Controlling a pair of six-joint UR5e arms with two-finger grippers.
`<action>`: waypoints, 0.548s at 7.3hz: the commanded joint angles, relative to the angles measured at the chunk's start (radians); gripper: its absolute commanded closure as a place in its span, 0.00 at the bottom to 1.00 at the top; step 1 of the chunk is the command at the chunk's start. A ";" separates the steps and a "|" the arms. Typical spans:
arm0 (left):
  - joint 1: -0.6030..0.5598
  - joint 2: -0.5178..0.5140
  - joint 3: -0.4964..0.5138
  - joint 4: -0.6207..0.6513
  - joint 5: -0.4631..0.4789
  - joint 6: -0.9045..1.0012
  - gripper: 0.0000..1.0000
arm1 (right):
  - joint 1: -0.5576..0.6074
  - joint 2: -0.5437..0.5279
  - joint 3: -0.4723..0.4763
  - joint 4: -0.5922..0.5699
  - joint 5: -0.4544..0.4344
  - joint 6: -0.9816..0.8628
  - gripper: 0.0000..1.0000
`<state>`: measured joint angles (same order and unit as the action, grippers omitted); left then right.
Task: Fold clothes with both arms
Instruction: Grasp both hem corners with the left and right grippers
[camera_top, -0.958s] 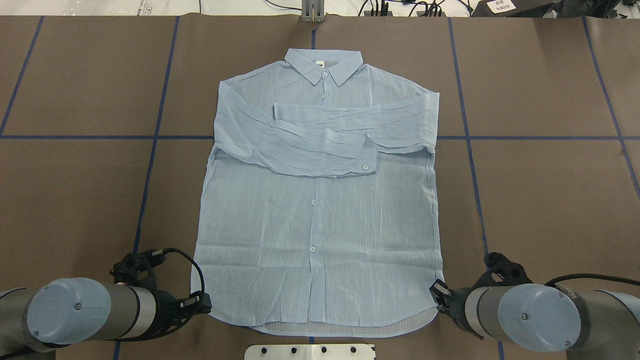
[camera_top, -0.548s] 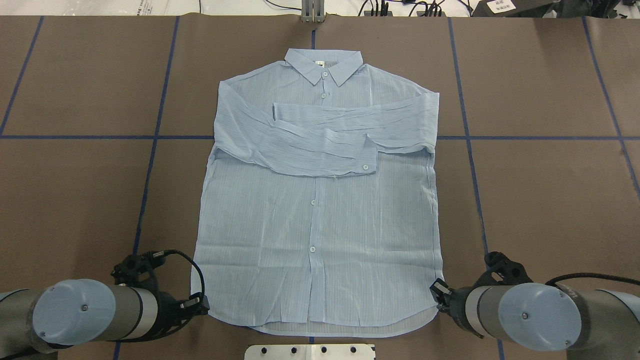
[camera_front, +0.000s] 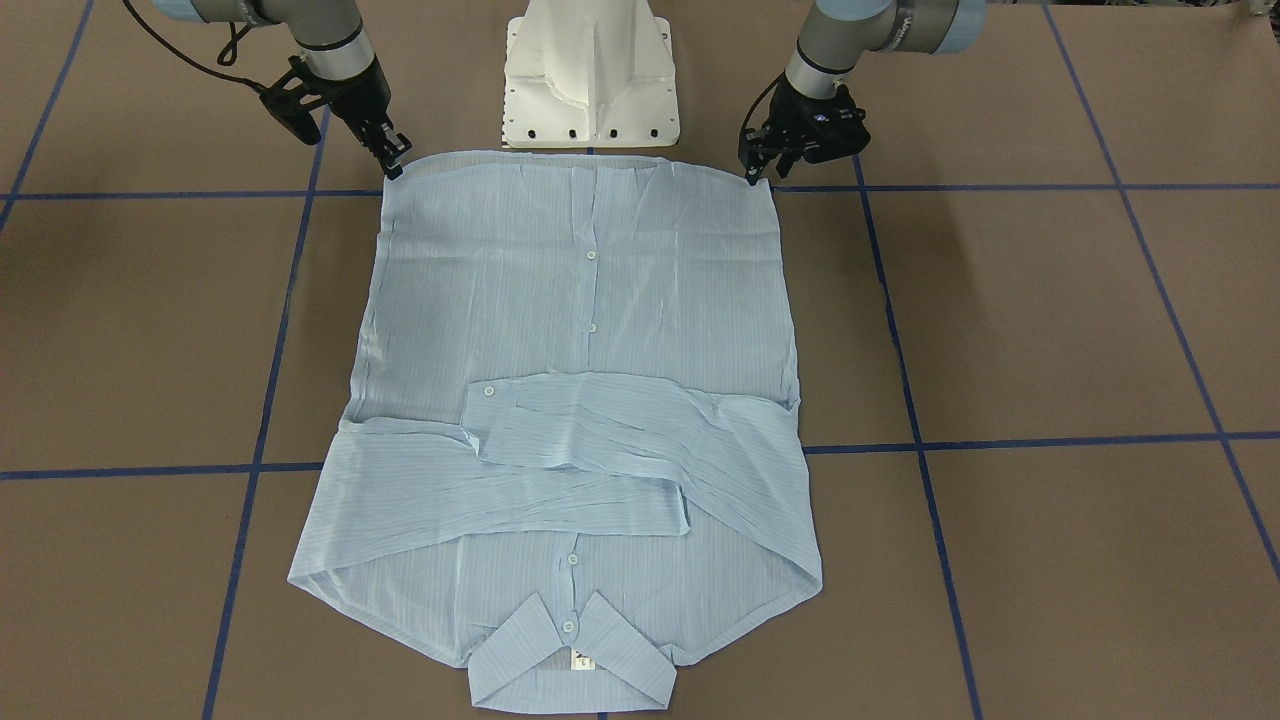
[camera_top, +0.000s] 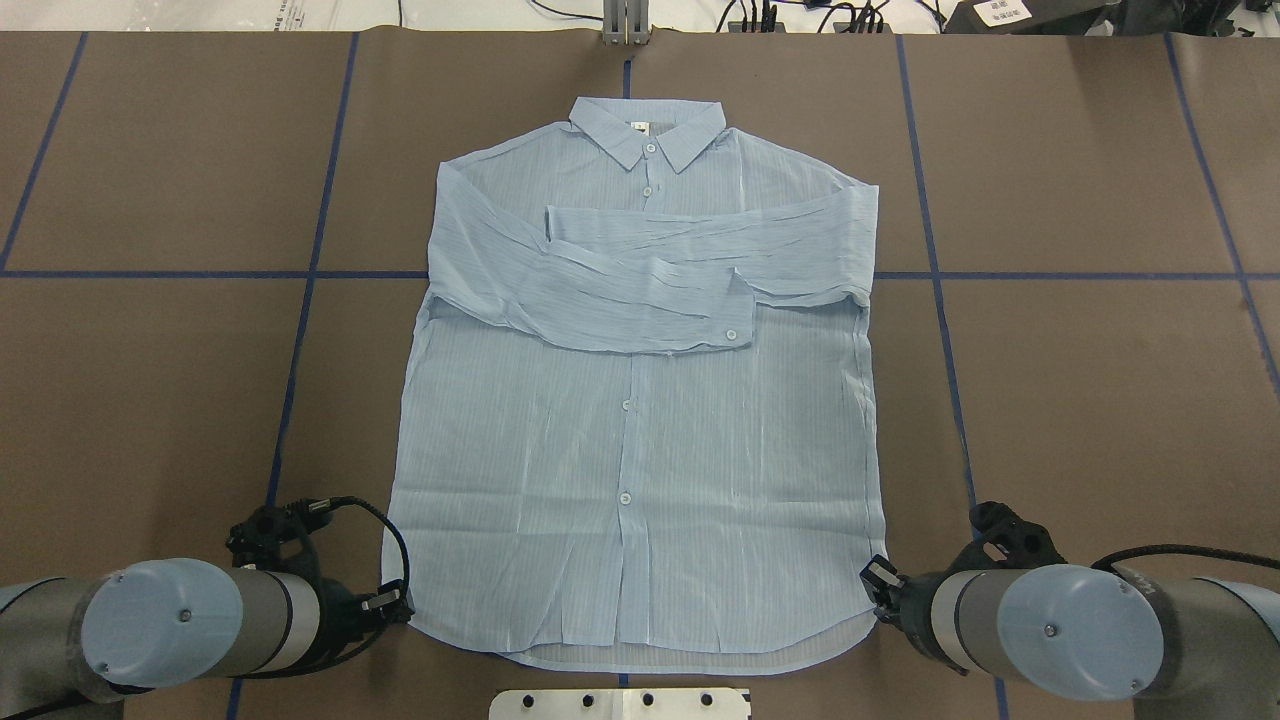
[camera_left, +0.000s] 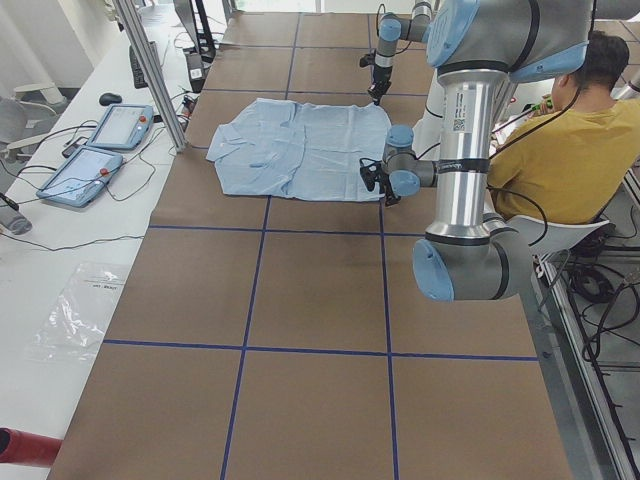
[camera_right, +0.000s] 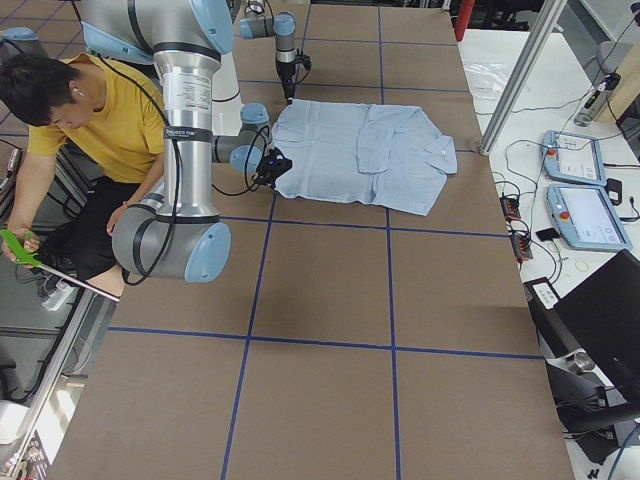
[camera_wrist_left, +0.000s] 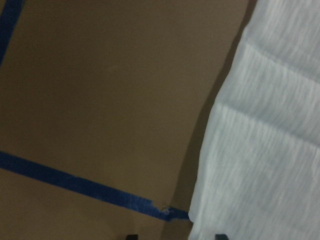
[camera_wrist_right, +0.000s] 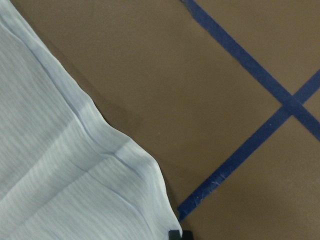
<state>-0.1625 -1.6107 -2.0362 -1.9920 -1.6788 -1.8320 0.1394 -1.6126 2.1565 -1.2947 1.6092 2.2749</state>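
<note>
Shirt (camera_top: 640, 420) hem corners at left gripper (camera_top: 400, 603), right gripper (camera_top: 872, 585)

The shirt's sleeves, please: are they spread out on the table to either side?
No, both sleeves lie crossed over the shirt front, below the collar.

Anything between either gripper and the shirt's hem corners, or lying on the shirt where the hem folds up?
Nothing visible. The left gripper and right gripper are at the hem corners of the shirt; only its own folded sleeves lie across the chest.
</note>
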 joint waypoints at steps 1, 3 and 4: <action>0.000 -0.008 0.002 0.001 0.007 0.000 0.98 | 0.003 -0.001 0.002 0.000 0.000 0.000 1.00; -0.005 -0.009 -0.001 0.001 0.068 0.000 1.00 | 0.008 -0.001 0.005 0.000 0.000 0.000 1.00; -0.011 -0.009 -0.008 -0.001 0.079 -0.001 1.00 | 0.008 -0.001 0.006 0.000 0.000 0.000 1.00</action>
<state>-0.1677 -1.6193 -2.0382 -1.9914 -1.6283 -1.8319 0.1462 -1.6137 2.1606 -1.2947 1.6091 2.2749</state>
